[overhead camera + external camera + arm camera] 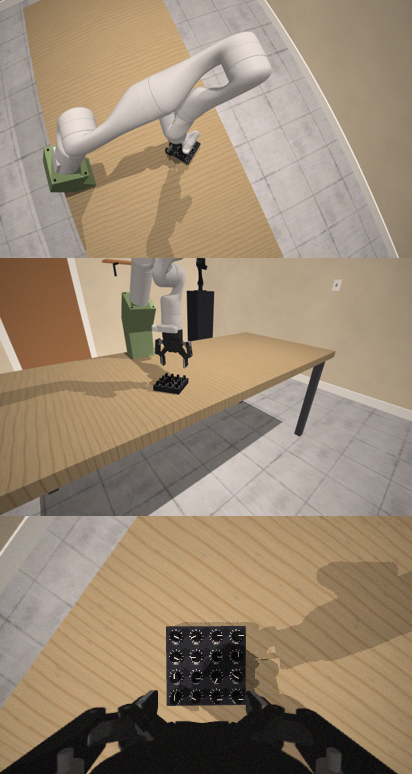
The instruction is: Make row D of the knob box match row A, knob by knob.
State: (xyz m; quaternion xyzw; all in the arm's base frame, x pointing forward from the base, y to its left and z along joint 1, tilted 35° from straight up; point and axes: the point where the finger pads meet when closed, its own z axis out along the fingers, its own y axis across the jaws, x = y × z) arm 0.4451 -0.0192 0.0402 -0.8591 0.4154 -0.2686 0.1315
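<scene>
The black knob box [182, 160] [165, 389] [168, 666] stands flat on the table, with four rows of knobs. In the wrist view faint print seems to lie below each knob; the names are unreadable and no socket shows. In its top row, the white lines look slanted on the first knob [175, 636], leftward on the second [195, 636], and rightward on the third [216, 636] and fourth [236, 636]. In its bottom row, the first line looks near vertical, the second slanted, the last two roughly rightward. My gripper [174, 363] [202, 700] is open and empty above the box, touching nothing.
The wooden table [212, 194] [91, 422] [280, 561] carries the box well inside its edges. The arm's green base [72, 184] [139, 339] stands at the table's edge. A black pedestal [200, 316] stands behind the table. Arm shadows cross the table and part of the box.
</scene>
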